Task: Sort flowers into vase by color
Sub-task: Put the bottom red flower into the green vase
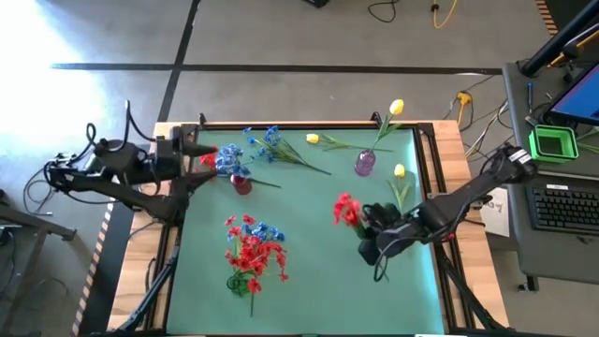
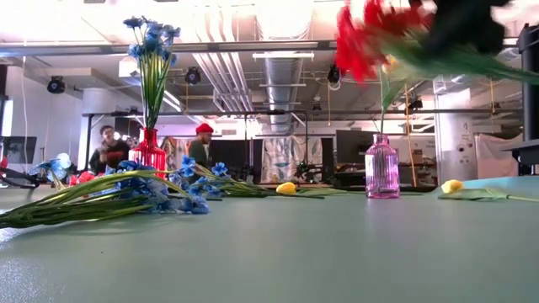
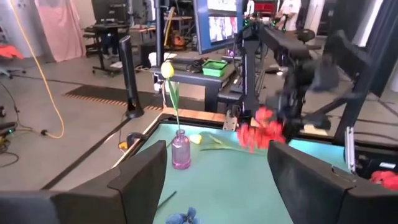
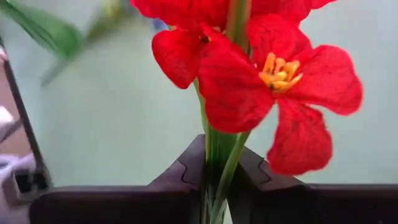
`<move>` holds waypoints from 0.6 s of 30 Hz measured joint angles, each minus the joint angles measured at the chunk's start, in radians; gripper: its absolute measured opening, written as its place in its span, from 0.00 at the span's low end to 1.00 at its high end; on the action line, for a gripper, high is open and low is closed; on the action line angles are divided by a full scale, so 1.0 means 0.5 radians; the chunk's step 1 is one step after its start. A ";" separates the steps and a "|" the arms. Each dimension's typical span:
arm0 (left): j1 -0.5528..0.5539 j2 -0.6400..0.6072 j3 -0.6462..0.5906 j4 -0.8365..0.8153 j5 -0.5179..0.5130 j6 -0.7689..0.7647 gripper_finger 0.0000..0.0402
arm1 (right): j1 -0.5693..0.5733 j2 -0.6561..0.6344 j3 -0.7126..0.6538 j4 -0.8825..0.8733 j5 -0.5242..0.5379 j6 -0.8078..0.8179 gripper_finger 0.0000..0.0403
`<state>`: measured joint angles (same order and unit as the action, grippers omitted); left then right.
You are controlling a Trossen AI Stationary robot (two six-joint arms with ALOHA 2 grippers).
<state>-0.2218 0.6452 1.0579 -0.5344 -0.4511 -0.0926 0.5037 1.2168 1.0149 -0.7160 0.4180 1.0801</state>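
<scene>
- My right gripper (image 4: 219, 177) pinches a red flower (image 1: 347, 210) by its stem, lifted over the mat's right side.
- My left gripper (image 3: 211, 180) waits spread by the red vase (image 1: 241, 183), far left.
- Blue stems stand in that vase, one yellow tulip (image 1: 397, 108) in the pink vase (image 1: 365, 163).
- The mixed pile (image 1: 253, 251) lies near-left; open mat lies between.
</scene>
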 joint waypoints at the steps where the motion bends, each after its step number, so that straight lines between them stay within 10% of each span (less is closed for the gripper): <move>1: 0.000 0.003 -0.011 0.008 0.000 0.008 0.65 | 0.000 -0.002 0.041 -0.002 0.093 -0.096 0.08; 9: 0.000 0.004 -0.079 0.035 -0.002 -0.014 0.60 | -0.011 0.045 0.327 0.205 0.585 -0.885 0.08; 18: -0.073 -0.047 -0.105 -0.139 -0.003 -0.285 0.57 | -0.027 0.047 0.253 1.226 0.625 -1.864 0.08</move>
<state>-0.2583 0.6219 1.0053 -0.6037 -0.4524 -0.2354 0.4900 1.2402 1.1413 -0.1028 0.7303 0.1480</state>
